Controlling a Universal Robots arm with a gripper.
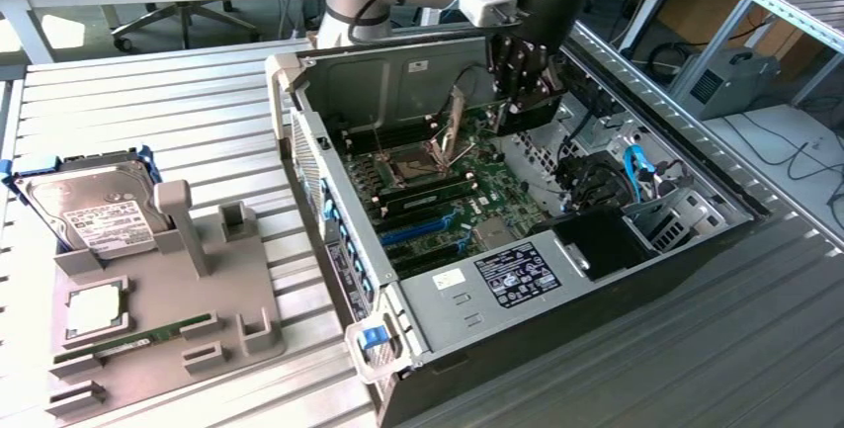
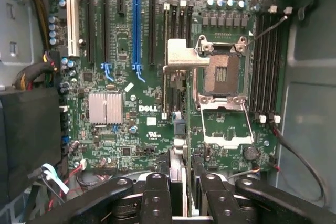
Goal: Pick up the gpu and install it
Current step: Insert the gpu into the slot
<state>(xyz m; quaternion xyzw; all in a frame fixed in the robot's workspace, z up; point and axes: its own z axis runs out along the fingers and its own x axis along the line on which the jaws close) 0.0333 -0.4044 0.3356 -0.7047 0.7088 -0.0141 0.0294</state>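
My gripper (image 1: 523, 77) hangs over the back of the open computer case (image 1: 436, 290), above the green motherboard (image 1: 495, 191). It is shut on the gpu (image 1: 531, 112), a thin green card that hangs below the fingers. In the wrist view the gpu (image 2: 180, 174) appears edge-on as a narrow green board between the two black fingers (image 2: 157, 198) of the gripper (image 2: 182, 195). Beyond it lie the motherboard's expansion slots, among them a blue slot (image 2: 137, 24) and black ones beside it. The card is above the board and touches no slot.
A raised CPU socket lever and cover (image 2: 185, 56) stand near the middle of the board. A black drive cage (image 1: 607, 240) and blue cables (image 1: 635, 171) fill the case's right side. On the exterior view's left, a grey fixture (image 1: 198, 280) holds a silver hard drive (image 1: 93, 213) and a green memory stick (image 1: 145, 334).
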